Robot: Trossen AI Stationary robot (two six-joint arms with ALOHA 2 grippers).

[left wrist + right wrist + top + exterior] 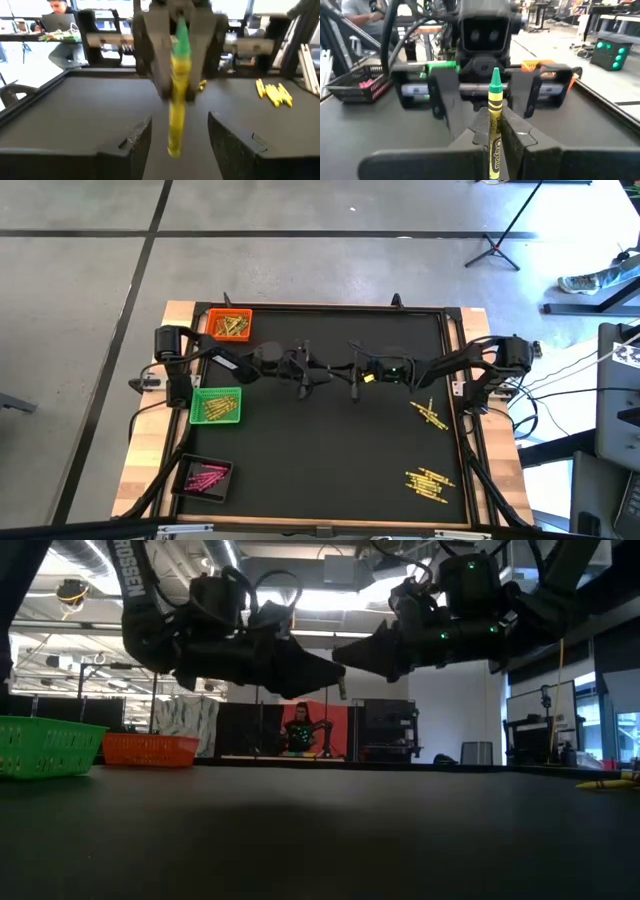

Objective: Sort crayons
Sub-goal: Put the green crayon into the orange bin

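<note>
Right gripper point(492, 135) pinched shut on a yellow-wrapped, green-tipped crayon point(494, 107), raised above mid-table and held upright, tip up, in front of the left gripper point(172, 137). Facing it nose to nose, just across from the crayon's side, and spread wide — one finger on either side of the crayon's free end, not yet touching as far as can be told. Looks like a handover between arms, judging by the pose. Light, stiff and thin, probably, with a paper wrapper that gives fair friction; waxy and brittle though, so likely to snap under a hard squeeze or a sideways pull. Best taken across the wrapped barrel, clear of the holding fingers, not on the bare tip. Well off to the outer side of the right gripper, loose yellow crayons point(429, 416) lying in two small heaps. Past the left gripper, an orange tray point(229, 325), a green tray point(216, 406) and a black tray point(205, 477) holding pink crayons point(206, 477).
</note>
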